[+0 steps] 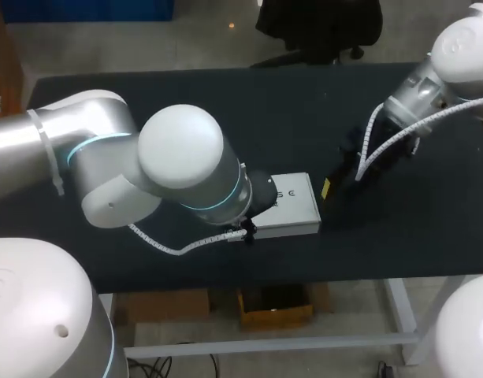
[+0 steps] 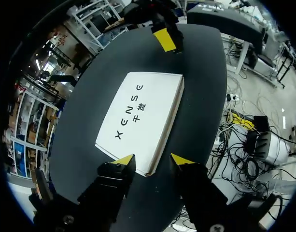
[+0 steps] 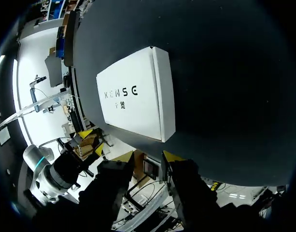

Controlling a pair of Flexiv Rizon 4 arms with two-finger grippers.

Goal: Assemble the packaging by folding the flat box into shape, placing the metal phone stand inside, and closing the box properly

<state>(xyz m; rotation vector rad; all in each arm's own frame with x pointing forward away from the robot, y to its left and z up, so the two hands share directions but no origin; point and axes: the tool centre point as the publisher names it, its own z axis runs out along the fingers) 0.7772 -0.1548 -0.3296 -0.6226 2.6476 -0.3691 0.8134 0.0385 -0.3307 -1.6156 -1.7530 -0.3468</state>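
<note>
Slippage looks like the main hazard. The flat white rectangular cardboard box (image 2: 140, 116) lies lid-up with only its near corner reaching in between the spread fingers of the left gripper (image 2: 152, 162), and neither of its yellow fingertips (image 2: 124, 159) seems to touch it. If those fingers close on that corner alone, I judge the box could pivot or skid across the smooth black tabletop (image 1: 186, 102) rather than be held. The box lies fairly near the table's front edge, so a pull that way might tip it off. The right gripper (image 3: 148, 157) hangs beyond the box's far end, apart from it, with its fingers also spread and holding nothing. With both tools working one small box, they could clash. A lid not fully tucked could also spring up, though the box appears shut in every view.

Count: one box, two grippers, four yellow fingertips in all, one table. The metal phone stand is nowhere in view, and I cannot tell whether it sits inside the closed box.
</note>
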